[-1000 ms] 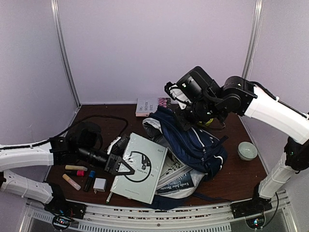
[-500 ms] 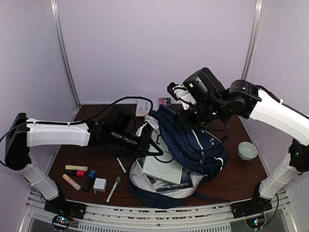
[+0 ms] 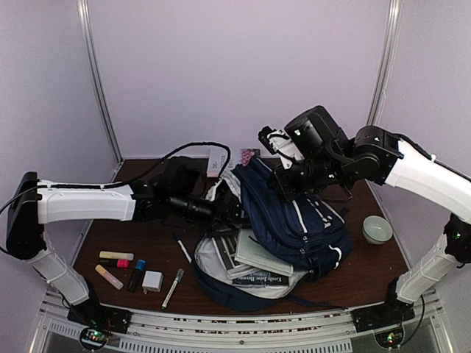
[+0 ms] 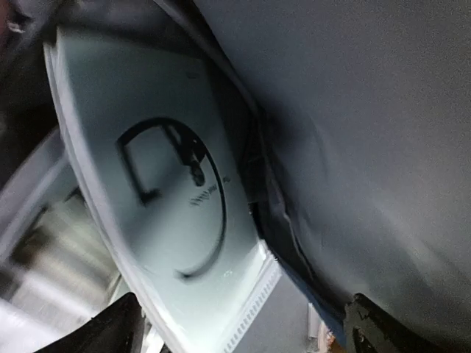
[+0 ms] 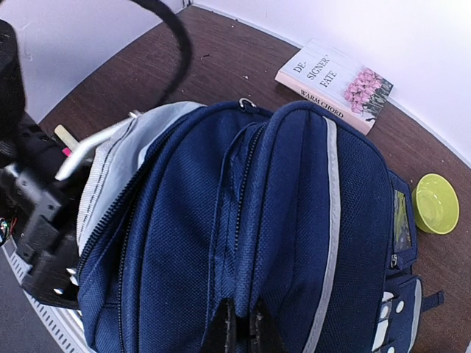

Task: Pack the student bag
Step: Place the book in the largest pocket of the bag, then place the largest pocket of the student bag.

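Note:
The student bag [image 3: 298,220] is navy with white trim and lies open toward the front, with books in its mouth. My right gripper [image 5: 239,327] is shut on a fold of the bag's navy fabric [image 5: 294,220] near a zip and holds the top flap up [image 3: 283,184]. My left gripper [image 3: 234,213] reaches into the opening with its jaws wide apart. In the left wrist view a white notebook [image 4: 147,184] with a black ring logo lies loose against the bag's grey lining [image 4: 368,110], beyond the left gripper [image 4: 246,320]. From above, the notebook [image 3: 259,254] rests inside the bag.
A paperback [image 5: 335,82] lies behind the bag by the back wall, and a yellow-green bowl stands right of it. A pale bowl [image 3: 377,229] stands at the right. Highlighters [image 3: 115,256], a blue marker [image 3: 137,273], a white cube [image 3: 152,281] and a pen [image 3: 174,287] lie front left.
My left arm swung right and carried the notebook from the front left into the bag's mouth, then its jaws opened and let it go. The right gripper kept hold of the flap.

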Tool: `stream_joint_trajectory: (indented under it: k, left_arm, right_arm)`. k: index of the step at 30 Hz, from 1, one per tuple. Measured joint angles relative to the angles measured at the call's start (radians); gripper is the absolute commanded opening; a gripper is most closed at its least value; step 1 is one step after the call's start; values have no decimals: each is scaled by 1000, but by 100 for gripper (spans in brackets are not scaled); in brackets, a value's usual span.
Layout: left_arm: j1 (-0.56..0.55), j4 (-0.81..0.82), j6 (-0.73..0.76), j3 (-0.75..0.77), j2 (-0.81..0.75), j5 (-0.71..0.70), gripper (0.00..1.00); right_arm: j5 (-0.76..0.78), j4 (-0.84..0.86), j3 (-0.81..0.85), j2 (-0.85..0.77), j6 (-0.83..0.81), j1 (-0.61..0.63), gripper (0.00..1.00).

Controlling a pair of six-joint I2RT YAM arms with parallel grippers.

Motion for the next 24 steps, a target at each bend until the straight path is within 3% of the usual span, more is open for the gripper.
stream_joint_trajectory:
  k: [11, 16, 17, 18, 19, 21, 22, 24]
  left_arm:
    - [0, -451, 196, -14, -482, -459, 98]
    - [0, -566, 240, -37, -570, -610, 98]
    - [0, -581, 246, -43, -582, -633, 98]
    - [0, -597, 253, -49, -596, -658, 98]
    - [0, -607, 259, -55, -608, -678, 98]
    - [0, -620, 271, -63, -627, -713, 98]
    - [0, -627, 277, -65, -634, -729, 98]
    - [1, -634, 288, -66, -638, -752, 98]
  right_arm:
    - [-111, 21, -39, -1, -20, 3, 0]
    - [-232, 0, -42, -1, -54, 3, 0]
    - [-254, -7, -42, 0, -61, 3, 6]
    - [-275, -15, -42, 0, -70, 3, 19]
    - [-293, -22, -42, 2, -76, 3, 41]
    - [-318, -19, -42, 5, -84, 4, 67]
    - [-314, -10, -42, 5, -87, 6, 75]
    - [-267, 3, -40, 5, -86, 12, 81]
